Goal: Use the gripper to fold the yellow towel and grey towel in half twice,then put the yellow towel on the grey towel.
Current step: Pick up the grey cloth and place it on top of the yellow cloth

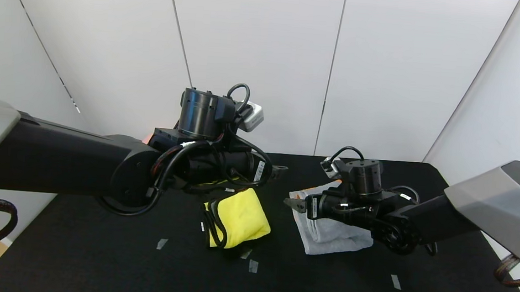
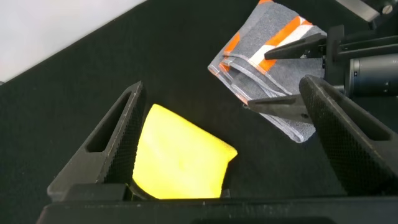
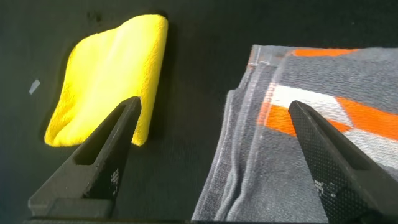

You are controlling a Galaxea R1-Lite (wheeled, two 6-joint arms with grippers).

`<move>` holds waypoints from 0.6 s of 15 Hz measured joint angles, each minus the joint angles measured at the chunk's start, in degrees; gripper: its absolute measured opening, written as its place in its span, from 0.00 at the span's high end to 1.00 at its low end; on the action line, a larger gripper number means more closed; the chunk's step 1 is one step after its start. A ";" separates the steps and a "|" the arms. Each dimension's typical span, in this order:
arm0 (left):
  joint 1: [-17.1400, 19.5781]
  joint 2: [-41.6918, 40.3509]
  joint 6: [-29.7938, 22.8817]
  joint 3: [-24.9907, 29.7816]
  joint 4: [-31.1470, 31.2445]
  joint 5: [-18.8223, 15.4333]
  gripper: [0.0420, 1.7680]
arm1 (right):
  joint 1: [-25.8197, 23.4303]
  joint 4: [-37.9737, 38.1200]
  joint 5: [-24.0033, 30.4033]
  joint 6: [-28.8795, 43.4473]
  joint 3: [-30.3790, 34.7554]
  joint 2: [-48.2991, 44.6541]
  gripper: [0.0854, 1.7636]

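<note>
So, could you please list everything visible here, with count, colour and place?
Folded soft yellow towel: one, bright yellow, table centre, below the left arm.
Folded terry grey towel: one, grey with orange marks, beside the yellow one toward the robot's right, apart from it.
Tape marks: several, pale, scattered on the table.
Table: one, black.
Wall panels: white, behind.
Left gripper: jaws open, above the yellow towel.
Right gripper: jaws open, over the grey towel's edge.

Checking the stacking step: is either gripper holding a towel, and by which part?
Nothing is held. The left gripper hangs open above the yellow towel; the right gripper is open over the grey towel.
</note>
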 joint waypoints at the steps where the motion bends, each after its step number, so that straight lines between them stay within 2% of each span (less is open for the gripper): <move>1: -0.04 -0.04 -0.06 0.00 0.02 -0.05 0.03 | 0.12 0.06 -0.02 -0.38 0.01 -0.07 0.03; 5: -0.45 -0.37 -0.22 0.52 0.13 -0.21 0.03 | -0.96 0.52 -0.13 -0.52 1.91 -2.86 0.03; 7: -1.38 -0.34 -4.18 0.60 0.27 -0.87 0.03 | -2.56 0.79 -0.09 -0.52 4.08 -5.29 0.03; 9: -2.07 -0.33 -11.29 -0.01 0.76 -5.77 0.03 | -4.90 0.93 -0.06 -0.55 6.57 -7.80 0.03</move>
